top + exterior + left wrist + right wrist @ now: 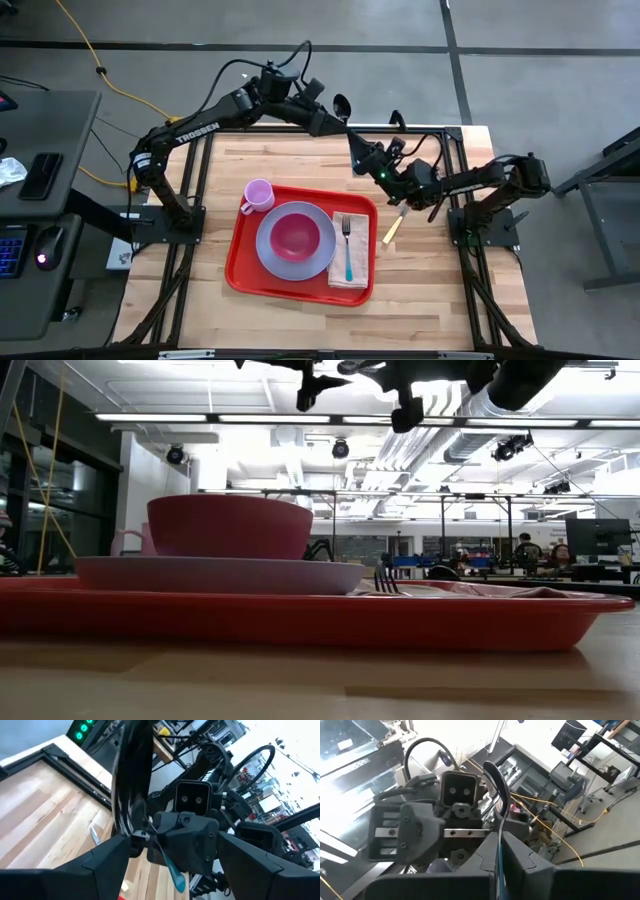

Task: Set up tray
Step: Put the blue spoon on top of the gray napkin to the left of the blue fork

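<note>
Right now the tray [245, 268] sits near the middle of the wooden table [440, 300], and it is well loaded. A lavender plate [268, 250] lies flat at its centre with a dark pink bowl [296, 235] standing inside it; from table height the bowl [230, 526] rises clear above the plate's rim. At the tray's far left corner stands a pink mug [259, 193], handle out over the rim. On the right side of the tray a beige napkin [350, 252] lies flat — and on top of it a fork [348, 247] with a teal handle, tines pointing far.

Just off the tray's right edge, on bare wood, lies a knife [392, 228] with a yellow handle.

Up at the far side, both arms meet in mid-air. The right gripper [365, 160] is clamped on a spoon [496, 776] — its dark bowl stands up between the closed fingers [517, 851] in the right wrist view. The left gripper [340, 125] faces it, nose to nose, its two fingers [107, 857] spread wide on either side of the right gripper's body.
</note>
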